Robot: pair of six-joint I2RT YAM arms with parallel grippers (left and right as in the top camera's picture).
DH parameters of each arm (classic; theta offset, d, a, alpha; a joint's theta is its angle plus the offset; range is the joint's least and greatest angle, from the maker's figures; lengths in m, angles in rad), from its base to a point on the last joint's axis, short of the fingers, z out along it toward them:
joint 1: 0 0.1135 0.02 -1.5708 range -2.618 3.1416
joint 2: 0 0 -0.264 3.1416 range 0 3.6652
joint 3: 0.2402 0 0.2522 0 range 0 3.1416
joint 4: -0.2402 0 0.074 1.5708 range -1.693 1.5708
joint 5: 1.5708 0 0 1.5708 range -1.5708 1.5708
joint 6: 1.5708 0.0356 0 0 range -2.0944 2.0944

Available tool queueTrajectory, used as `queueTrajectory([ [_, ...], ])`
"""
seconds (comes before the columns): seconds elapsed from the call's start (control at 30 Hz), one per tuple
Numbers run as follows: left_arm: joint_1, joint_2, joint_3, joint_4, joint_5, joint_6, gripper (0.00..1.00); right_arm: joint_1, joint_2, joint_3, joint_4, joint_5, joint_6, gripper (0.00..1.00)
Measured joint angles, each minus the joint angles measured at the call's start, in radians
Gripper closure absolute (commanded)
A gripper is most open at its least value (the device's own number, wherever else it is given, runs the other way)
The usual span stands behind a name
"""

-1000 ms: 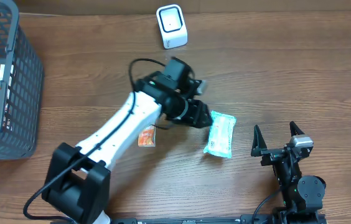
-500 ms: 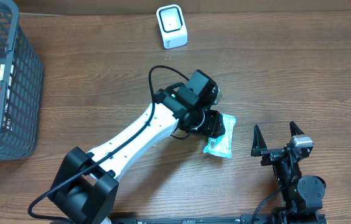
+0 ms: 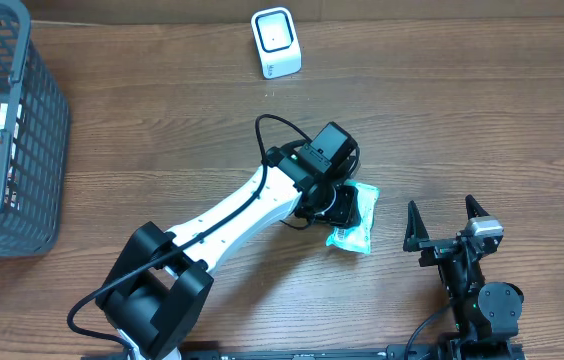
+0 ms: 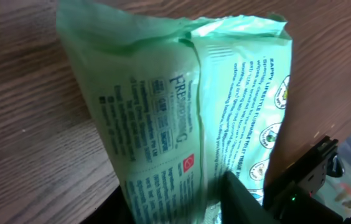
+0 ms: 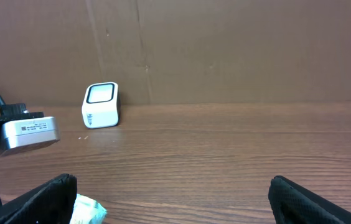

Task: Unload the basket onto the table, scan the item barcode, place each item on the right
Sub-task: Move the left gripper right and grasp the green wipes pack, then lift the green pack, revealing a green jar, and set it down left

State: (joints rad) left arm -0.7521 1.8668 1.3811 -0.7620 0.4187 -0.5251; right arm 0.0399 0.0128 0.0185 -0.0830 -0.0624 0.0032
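The item is a pale green plastic packet [image 3: 358,226] with printed text, lying on the wooden table right of centre. My left gripper [image 3: 340,206] is down over its left end. In the left wrist view the packet [image 4: 182,93] fills the frame and sits between the two dark fingers [image 4: 245,198], which press against its sides. The white barcode scanner [image 3: 275,42] stands at the table's far edge, also in the right wrist view as the scanner [image 5: 101,104]. My right gripper [image 3: 447,222] stands open near the front edge, just right of the packet [image 5: 87,210], holding nothing.
A dark mesh basket [image 3: 32,120] holding other packaged goods stands at the far left. The left arm's black cable [image 3: 267,130] loops above its wrist. A brown cardboard wall [image 5: 225,50] runs behind the scanner.
The left arm swung right and came down over the green packet, and its jaws narrowed onto it. The right arm stayed where it was.
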Motion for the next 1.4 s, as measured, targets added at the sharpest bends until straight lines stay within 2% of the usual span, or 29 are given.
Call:
queueTrajectory([
  [0.2,0.000,0.000,0.003,0.001,0.000,0.000,0.84,0.000,0.000,0.000,0.000,0.000,0.000,0.00],
  [0.27,0.000,0.000,0.005,0.000,0.000,-0.001,0.96,0.000,0.000,0.000,0.000,0.000,0.000,0.00],
  [0.77,0.019,-0.017,0.011,0.022,0.019,0.000,0.96,0.000,0.000,0.000,0.000,0.000,0.000,0.00],
  [1.07,0.100,-0.179,0.011,-0.033,0.015,0.000,0.96,0.000,0.000,0.000,0.000,0.000,0.000,0.00],
  [1.23,0.117,-0.187,0.008,-0.142,-0.124,-0.005,0.96,0.000,0.000,0.000,0.000,0.000,0.000,0.00],
  [1.4,0.117,-0.171,-0.035,-0.157,-0.243,-0.055,0.96,0.000,0.000,0.000,0.000,0.000,0.000,0.00],
])
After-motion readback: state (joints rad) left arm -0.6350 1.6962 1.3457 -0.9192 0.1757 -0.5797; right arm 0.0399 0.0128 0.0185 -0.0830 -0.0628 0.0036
